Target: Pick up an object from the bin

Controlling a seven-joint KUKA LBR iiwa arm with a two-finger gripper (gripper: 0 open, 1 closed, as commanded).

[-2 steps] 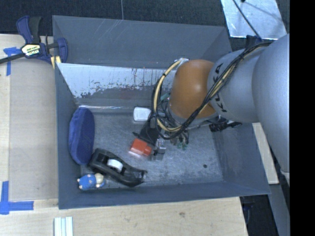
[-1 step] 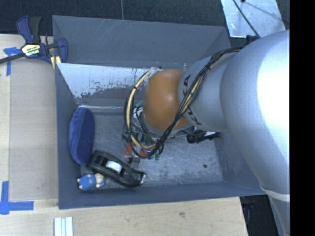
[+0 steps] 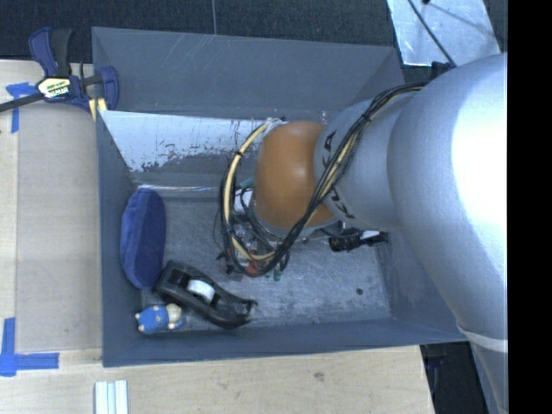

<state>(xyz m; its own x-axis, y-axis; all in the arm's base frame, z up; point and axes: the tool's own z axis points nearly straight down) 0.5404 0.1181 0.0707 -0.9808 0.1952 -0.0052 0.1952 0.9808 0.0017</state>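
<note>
Camera view: the arm (image 3: 431,188) enters the bin (image 3: 259,76) from 3 o'clock and points down at the bin's middle. Its orange wrist cover (image 3: 289,175) and cables (image 3: 233,188) screen the hand (image 3: 250,261) from above, so it cannot be told whether the hand is open or closed. The loose things lie toward 8 o'clock by the left wall: a blue oval pouch (image 3: 142,235), a black tape dispenser (image 3: 203,296) nearest the hand, and a small blue toy (image 3: 153,319). The dispenser is judged the likeliest pick.
</note>
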